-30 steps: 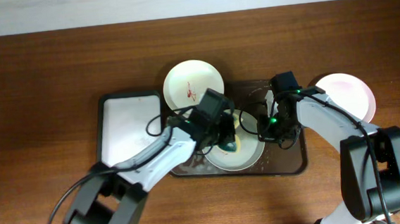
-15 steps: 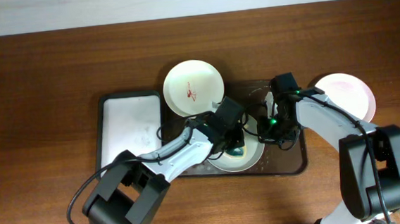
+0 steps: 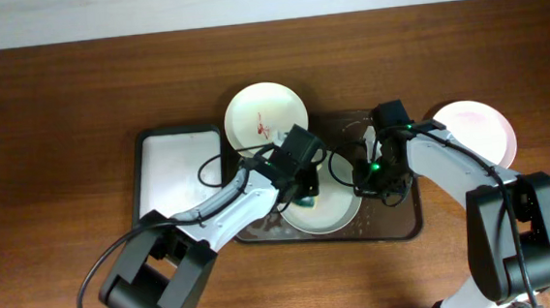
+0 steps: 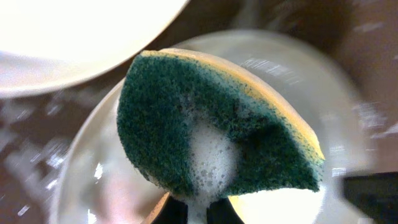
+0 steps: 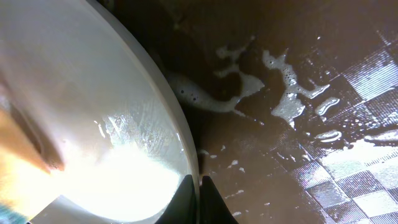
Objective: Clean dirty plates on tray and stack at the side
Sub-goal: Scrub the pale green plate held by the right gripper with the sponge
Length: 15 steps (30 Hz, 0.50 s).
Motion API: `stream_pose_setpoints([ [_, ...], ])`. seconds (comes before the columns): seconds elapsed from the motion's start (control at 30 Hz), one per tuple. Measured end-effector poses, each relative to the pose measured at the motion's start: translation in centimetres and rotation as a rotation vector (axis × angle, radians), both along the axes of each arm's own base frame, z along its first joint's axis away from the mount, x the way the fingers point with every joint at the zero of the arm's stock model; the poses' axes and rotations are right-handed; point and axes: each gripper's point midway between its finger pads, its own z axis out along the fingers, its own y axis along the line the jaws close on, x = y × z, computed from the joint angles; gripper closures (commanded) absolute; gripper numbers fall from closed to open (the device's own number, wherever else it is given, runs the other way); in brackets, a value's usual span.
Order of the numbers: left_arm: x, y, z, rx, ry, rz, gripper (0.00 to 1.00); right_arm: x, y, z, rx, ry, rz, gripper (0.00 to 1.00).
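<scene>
Sitting inside right pincer [image 5: 198, 195], plate [image 5: 112, 118] rim

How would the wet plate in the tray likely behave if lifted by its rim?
Probably slippery: the plate looks glossy with suds, as does the tray. Likely rigid: its thin rim holds its curve pinched by the right gripper.

rough foamy sponge [image 4: 211, 137]; glossy wet plate [image 5: 112, 124]; textured soapy tray [image 5: 311, 124]; wood table [image 3: 57, 92]

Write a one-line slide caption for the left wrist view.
Foamy green-and-yellow sponge, gripped by the left end effector, pressed against a wet, pale plate.
</scene>
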Motion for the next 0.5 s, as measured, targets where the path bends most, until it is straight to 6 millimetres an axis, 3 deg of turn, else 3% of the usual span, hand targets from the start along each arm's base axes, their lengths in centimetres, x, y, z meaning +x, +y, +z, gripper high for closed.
stream_pose_setpoints([
  [0.23,0.0,-1.1,1.0,-0.060,-0.006,-0.010,1.00,0.0,0.0,0.0,0.000,0.002,-0.003,0.96],
  [0.5,-2.0,-1.5,-1.5,-0.015,0.071,-0.013,1.00,0.0,0.0,0.0,0.000,0.003,-0.006,0.96],
])
